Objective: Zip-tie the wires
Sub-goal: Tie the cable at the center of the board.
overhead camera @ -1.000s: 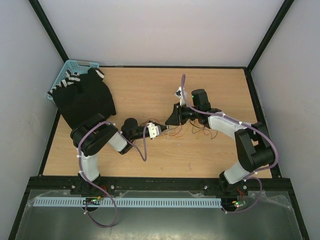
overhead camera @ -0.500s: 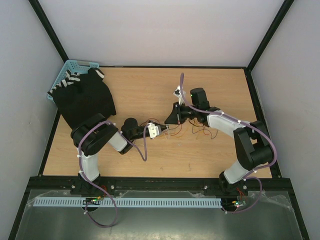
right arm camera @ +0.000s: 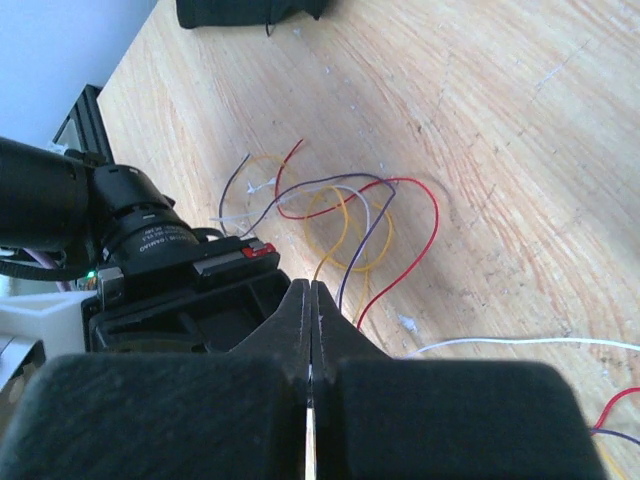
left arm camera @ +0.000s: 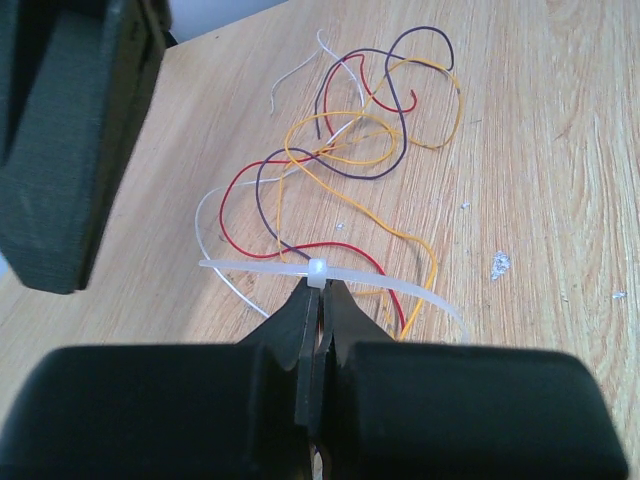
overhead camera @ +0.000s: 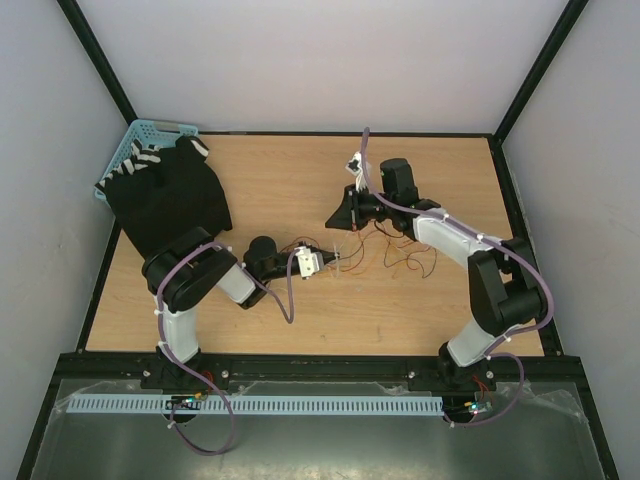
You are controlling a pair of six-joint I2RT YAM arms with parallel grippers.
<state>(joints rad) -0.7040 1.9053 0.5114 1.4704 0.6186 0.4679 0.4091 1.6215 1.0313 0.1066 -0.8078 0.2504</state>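
Observation:
My left gripper [left arm camera: 318, 285] [overhead camera: 335, 262] is shut on the zip tie [left arm camera: 400, 287], pinching it at its square head. The white strip lies crosswise just above the wood. The wires [left arm camera: 350, 150] [overhead camera: 400, 255], thin red, orange, purple and white strands, curl in loops on the table just beyond the tie. One red strand and one orange strand pass under the tie. My right gripper [right arm camera: 312, 285] [overhead camera: 335, 218] is shut and hangs above the wires [right arm camera: 340, 205], beyond the left gripper. Strands run under its fingertips. I see nothing clearly caught between its jaws.
A black cloth [overhead camera: 170, 195] lies at the far left, half over a light-blue basket [overhead camera: 135, 135]. Small white crumbs [left arm camera: 500, 263] dot the wood to the right of the tie. Black frame rails [overhead camera: 320, 365] border the table.
The right gripper has shut from partly open and drawn back from the left gripper toward the far side. The left gripper has kept still with the tie.

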